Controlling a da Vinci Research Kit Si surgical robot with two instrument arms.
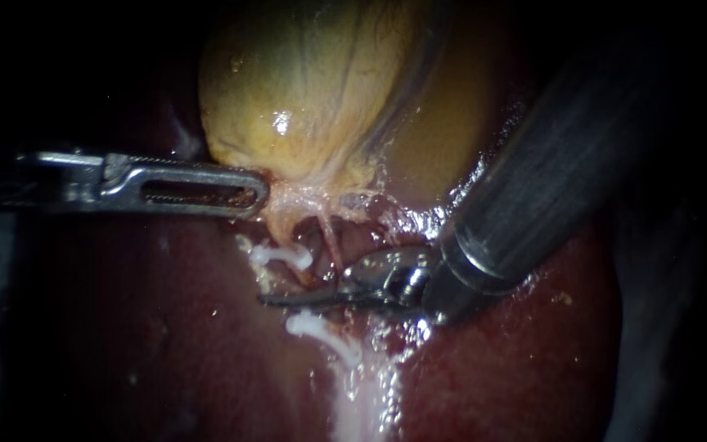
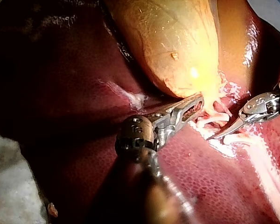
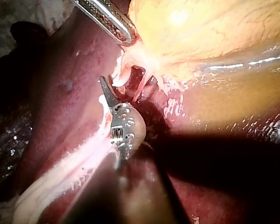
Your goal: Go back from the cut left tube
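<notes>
The yellow gallbladder (image 1: 312, 90) lies on the dark red liver (image 1: 124, 327). My left instrument (image 1: 255, 195) comes in flat from the left, its slotted jaws shut on the gallbladder's lower edge (image 2: 198, 100). Below that edge the left tube is cut: a white stump (image 1: 281, 256) hangs from the gallbladder side, and another white end (image 1: 314, 327) lies lower on the liver. My right instrument (image 1: 276, 300) points its thin blades, lying together, into the gap between the two ends. Its tip (image 3: 104, 86) sits just beside the upper stump (image 3: 119, 74). A thin reddish tube (image 1: 330, 241) runs whole to the right of the cut.
The right instrument's thick dark shaft (image 1: 550, 164) crosses from the upper right over the liver. A pale strand of tissue (image 1: 362, 401) runs down from the lower cut end. Wet glistening tissue (image 1: 419, 217) lies beside the gallbladder.
</notes>
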